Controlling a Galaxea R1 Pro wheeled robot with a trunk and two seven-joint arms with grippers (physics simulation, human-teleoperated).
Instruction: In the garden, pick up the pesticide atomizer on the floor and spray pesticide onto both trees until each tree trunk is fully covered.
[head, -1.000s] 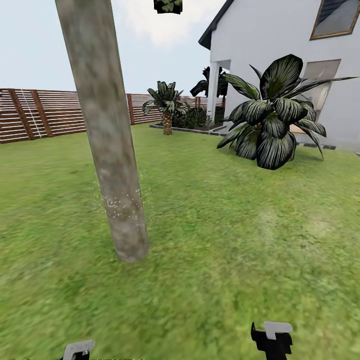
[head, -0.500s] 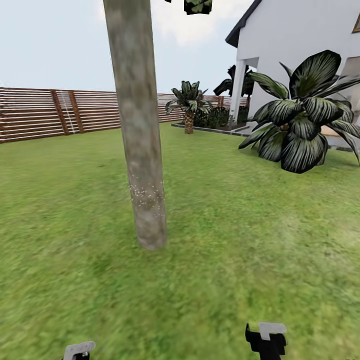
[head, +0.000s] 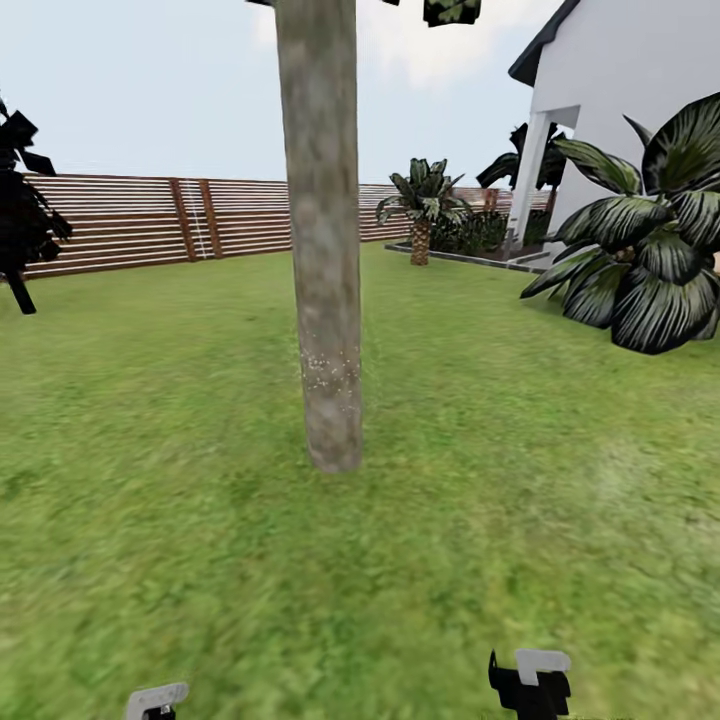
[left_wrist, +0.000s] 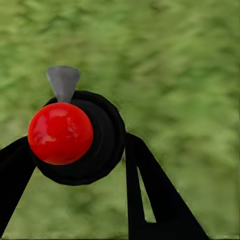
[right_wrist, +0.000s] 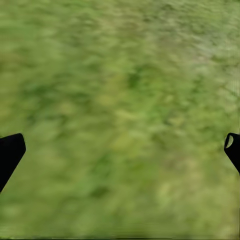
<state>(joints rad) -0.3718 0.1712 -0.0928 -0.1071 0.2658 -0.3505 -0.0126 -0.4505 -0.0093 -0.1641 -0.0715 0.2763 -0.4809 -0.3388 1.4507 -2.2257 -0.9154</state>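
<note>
A thick pale tree trunk rises from the lawn in the middle of the head view, some way ahead of me. A patch of whitish pesticide specks clings to its lower part. In the left wrist view my left gripper is shut on the pesticide atomizer, a black bottle seen end-on with its red top facing the camera, over grass. My right gripper is open with only grass between its black fingertips. Parts of both arms show at the head view's lower edge.
A slatted reddish-brown fence closes the lawn behind the trunk. At the right stand a striped broad-leaf plant and a white house, with a small palm beyond. A near-black tree is at the left edge.
The whole head view has swung left: the trunk now sits near the picture's centre and looks upright, and a dark tree has come in at the left. The arms keep their places.
</note>
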